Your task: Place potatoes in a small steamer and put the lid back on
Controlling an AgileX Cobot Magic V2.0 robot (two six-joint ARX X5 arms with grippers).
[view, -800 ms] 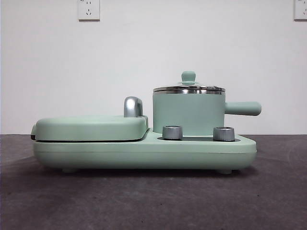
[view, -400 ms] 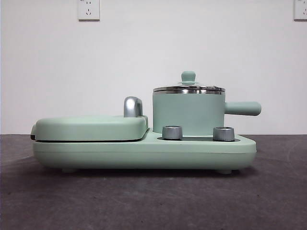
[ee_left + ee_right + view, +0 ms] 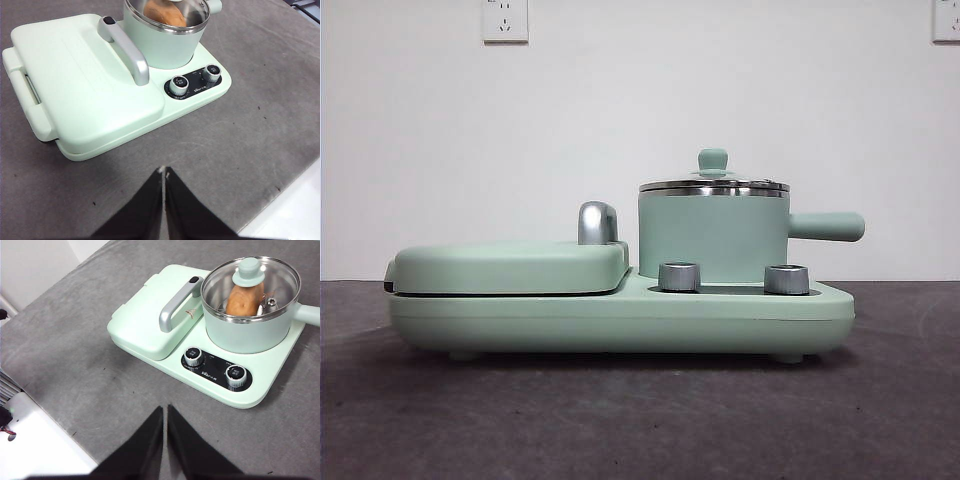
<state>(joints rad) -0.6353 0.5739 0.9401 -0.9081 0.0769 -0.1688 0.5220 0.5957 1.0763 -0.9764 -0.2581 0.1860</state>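
The mint-green small steamer stands on the right half of a green cooker base, its stubby handle pointing right. The glass lid with its green knob sits on the steamer's rim. Through the glass an orange-brown potato lies inside the pot. My left gripper is shut and empty, held back over the grey table in front of the cooker. My right gripper is likewise shut and empty, apart from the cooker. Neither arm shows in the front view.
The flat green griddle with a chrome handle fills the cooker's left half, its cover down. Two steel dials sit on the base in front of the pot. Grey table surface surrounds the cooker.
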